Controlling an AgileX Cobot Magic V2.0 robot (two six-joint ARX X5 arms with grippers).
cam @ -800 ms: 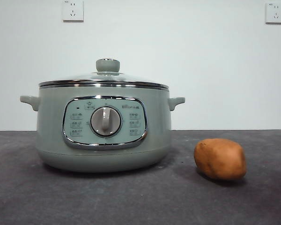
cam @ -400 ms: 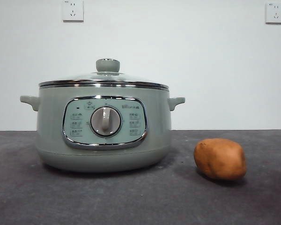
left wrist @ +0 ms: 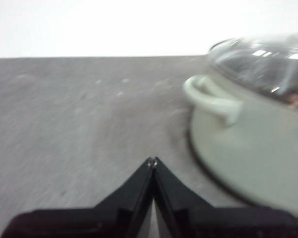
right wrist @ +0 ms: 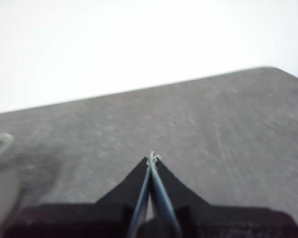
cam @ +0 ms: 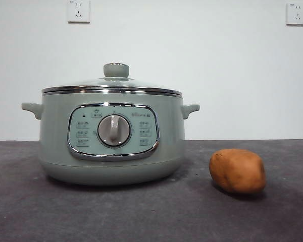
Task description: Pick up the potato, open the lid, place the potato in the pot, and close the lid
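The pale green pot (cam: 111,136) stands on the dark table, left of centre in the front view, its glass lid (cam: 112,85) resting on it with the knob (cam: 116,70) on top. An orange-brown potato (cam: 237,171) lies on the table to the pot's right. My left gripper (left wrist: 152,161) is shut and empty over the table beside the pot (left wrist: 248,153), near one side handle (left wrist: 211,99); the lid (left wrist: 263,59) shows there too. My right gripper (right wrist: 152,157) is shut and empty above bare table; the potato is hidden from its camera. Neither arm shows in the front view.
The grey table (cam: 151,212) ends at a white wall with two sockets (cam: 79,11). In the right wrist view a handle of the pot (right wrist: 0,144) shows at the picture's edge, and the table's far corner (right wrist: 268,69) is visible.
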